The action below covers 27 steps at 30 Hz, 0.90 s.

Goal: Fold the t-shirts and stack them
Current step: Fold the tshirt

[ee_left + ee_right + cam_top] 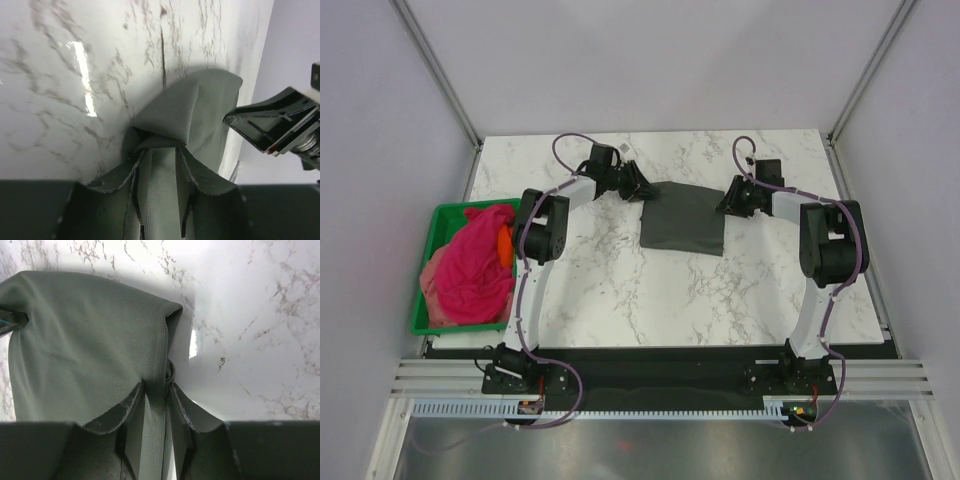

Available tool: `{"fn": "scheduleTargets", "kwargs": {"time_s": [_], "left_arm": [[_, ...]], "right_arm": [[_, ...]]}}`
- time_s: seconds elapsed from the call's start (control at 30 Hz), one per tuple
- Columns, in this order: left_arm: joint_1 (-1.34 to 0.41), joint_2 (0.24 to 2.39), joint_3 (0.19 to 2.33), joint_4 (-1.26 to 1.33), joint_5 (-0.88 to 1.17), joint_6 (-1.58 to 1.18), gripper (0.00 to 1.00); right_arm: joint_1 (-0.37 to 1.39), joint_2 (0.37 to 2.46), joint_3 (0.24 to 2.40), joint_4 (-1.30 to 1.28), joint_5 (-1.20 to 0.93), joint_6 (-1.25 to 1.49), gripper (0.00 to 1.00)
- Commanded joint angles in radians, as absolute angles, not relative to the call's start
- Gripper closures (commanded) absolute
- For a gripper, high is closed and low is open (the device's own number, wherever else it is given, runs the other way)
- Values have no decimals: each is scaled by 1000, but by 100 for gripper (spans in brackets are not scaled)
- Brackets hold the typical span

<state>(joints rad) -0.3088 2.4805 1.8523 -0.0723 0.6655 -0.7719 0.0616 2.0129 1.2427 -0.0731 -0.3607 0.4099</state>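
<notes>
The wrist views are showing what the overhead cannot: the left gripper and right gripper are each clenching a bunched corner of the charcoal t-shirt, which is lying far-centre. Only overhead, the magenta t-shirt is heaping in the green bin at left, mostly hiding the salmon t-shirt.

Arms extended, left gripper, right gripper clamped on grey t-shirt

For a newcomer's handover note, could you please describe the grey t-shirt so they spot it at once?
On the white marble table, toward its far middle, a dark charcoal t-shirt lies roughly rectangular, its far corners pinched by the left gripper and right gripper. The other shirts are pink and orange, heaped in the green bin.
</notes>
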Motion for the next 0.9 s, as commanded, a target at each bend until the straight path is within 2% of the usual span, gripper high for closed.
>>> {"fn": "scheduleTargets", "kwargs": {"time_s": [0.0,0.1,0.23,0.37,0.43,0.47,0.67,0.87], "left_arm": [[-273,2519,1902,-87,643,-850,65],[-272,2488,1879,-89,626,-859,66],[-272,2421,1879,-87,652,-859,62],[-276,2352,1913,-83,704,-848,60],[-281,2336,1921,-81,713,-848,60],[-281,2324,1914,-81,716,-847,60],[-281,2159,1720,-87,634,-775,60],[-291,2066,1496,-89,597,-672,57]], "right_arm": [[60,2031,1269,-60,-318,376,72],[60,2019,1266,-61,-302,367,77],[58,2002,1279,-72,-316,367,77],[60,1996,1301,-80,-324,376,60],[60,1994,1305,-83,-333,385,57],[60,1988,1307,-83,-334,390,52],[60,1956,1321,-126,-388,385,45],[60,1927,1301,-195,-406,336,43]]}}
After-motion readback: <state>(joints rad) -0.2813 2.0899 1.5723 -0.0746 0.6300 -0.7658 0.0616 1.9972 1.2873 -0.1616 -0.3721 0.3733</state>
